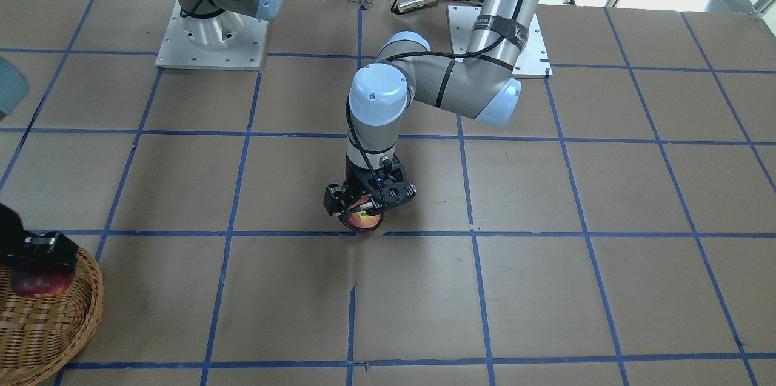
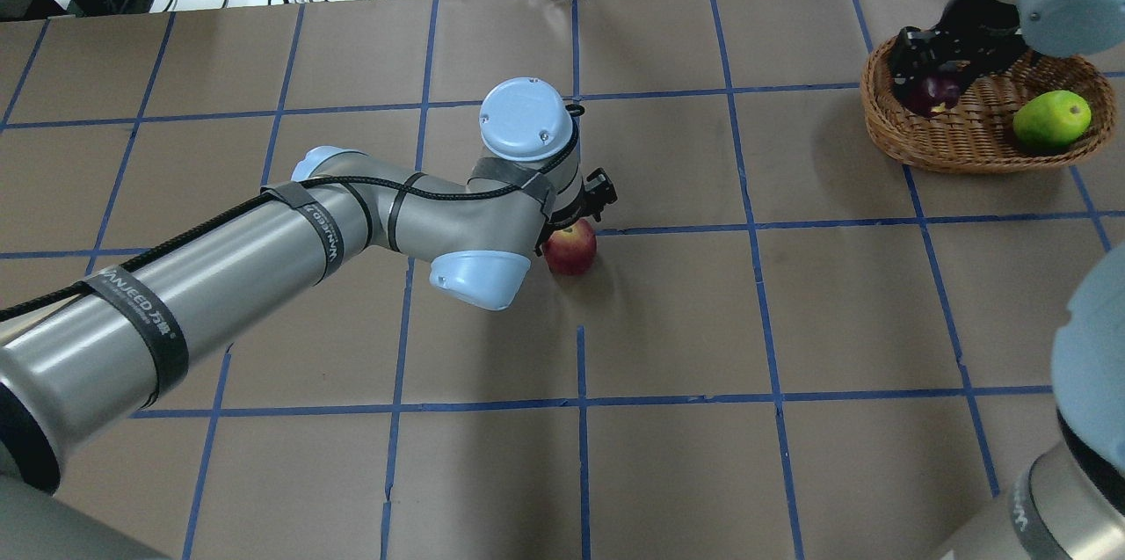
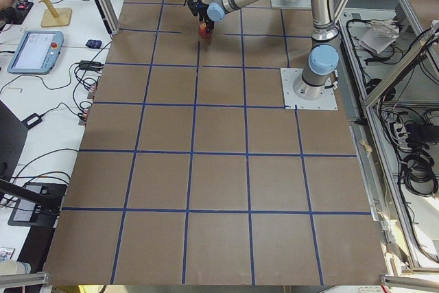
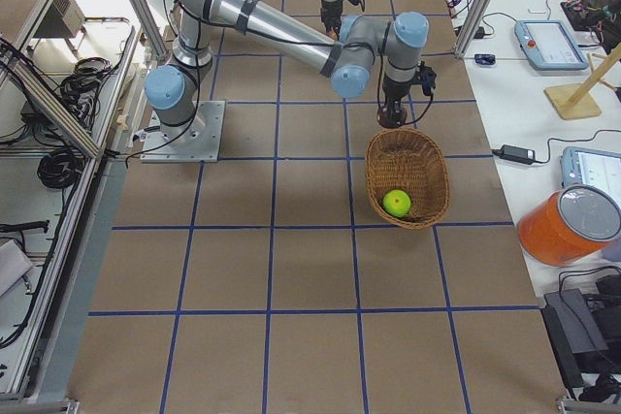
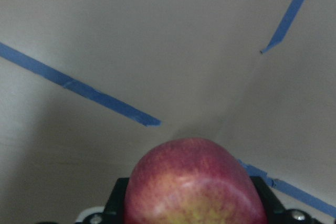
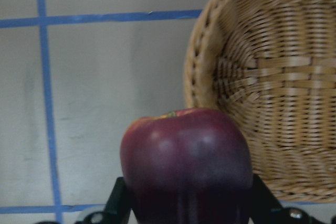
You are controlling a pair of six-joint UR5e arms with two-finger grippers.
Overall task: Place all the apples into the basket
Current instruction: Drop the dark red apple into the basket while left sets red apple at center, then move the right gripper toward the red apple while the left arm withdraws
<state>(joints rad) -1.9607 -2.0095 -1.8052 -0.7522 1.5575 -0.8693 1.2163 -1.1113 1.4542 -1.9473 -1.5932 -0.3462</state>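
My left gripper [image 1: 362, 216] is opening around the red apple with a yellowish blush [image 1: 365, 222] near the table's middle, low over the paper. The apple also shows in the overhead view [image 2: 570, 249] and the left wrist view [image 5: 193, 182]. My right gripper [image 2: 930, 76] is shut on the dark maroon apple [image 2: 933, 92] and holds it over the near-left rim of the wicker basket [image 2: 967, 151]. In the right wrist view the maroon apple [image 6: 186, 156] hangs beside the basket's wall [image 6: 283, 77]. The lime-green apple [image 2: 1052, 119] lies inside the basket.
Blue tape lines grid the brown paper table. The arms' base plates [image 1: 212, 46] stand at the robot's edge. The left arm's wrist [image 2: 479, 274] hangs low beside the red apple. An orange container [image 4: 568, 225] and tablets sit on the side bench beyond the basket.
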